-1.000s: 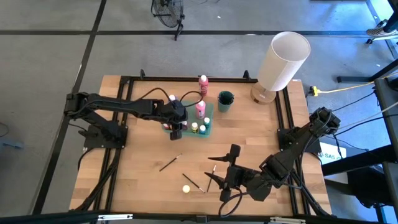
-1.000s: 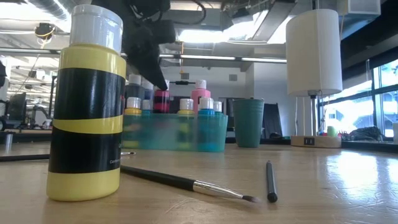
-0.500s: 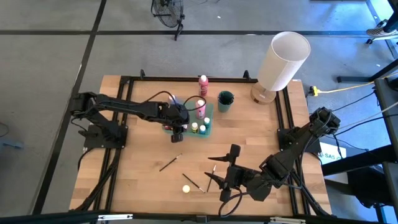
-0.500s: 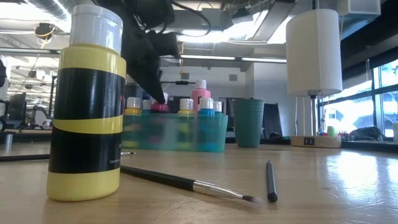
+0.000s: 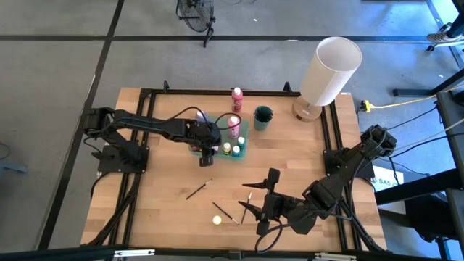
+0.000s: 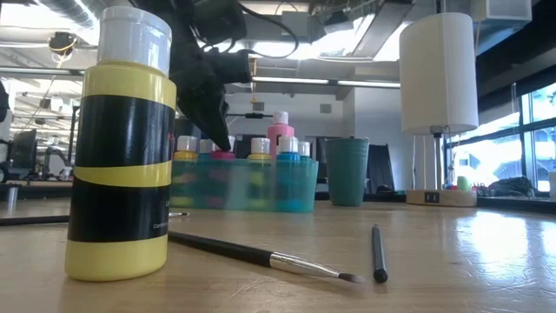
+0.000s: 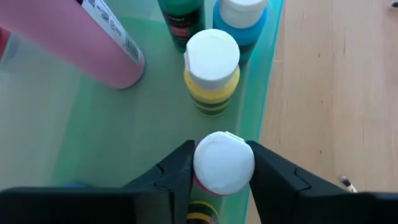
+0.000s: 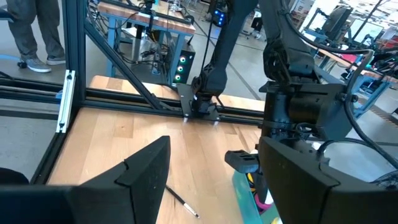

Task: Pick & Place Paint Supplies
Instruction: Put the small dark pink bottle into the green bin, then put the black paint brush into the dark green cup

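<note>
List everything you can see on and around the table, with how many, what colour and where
Tray: one, teal, table's far middle.
Bottles in tray: several, white-capped, pink, yellow, blue, green.
Pink bottle: one, beyond the tray.
Yellow bottle: one, near edge.
Brushes: three, dark-handled, near half.
Cup: one, green, right of tray.
White cylinder: one, far right corner.
Left gripper: around a white-capped bottle in the tray.
Right gripper: open, near edge.

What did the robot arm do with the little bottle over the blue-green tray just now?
The left gripper lowered a small white-capped pink paint bottle into the translucent teal tray, and its fingers began easing apart. The right gripper, yellow bottle and brushes stayed put.
</note>
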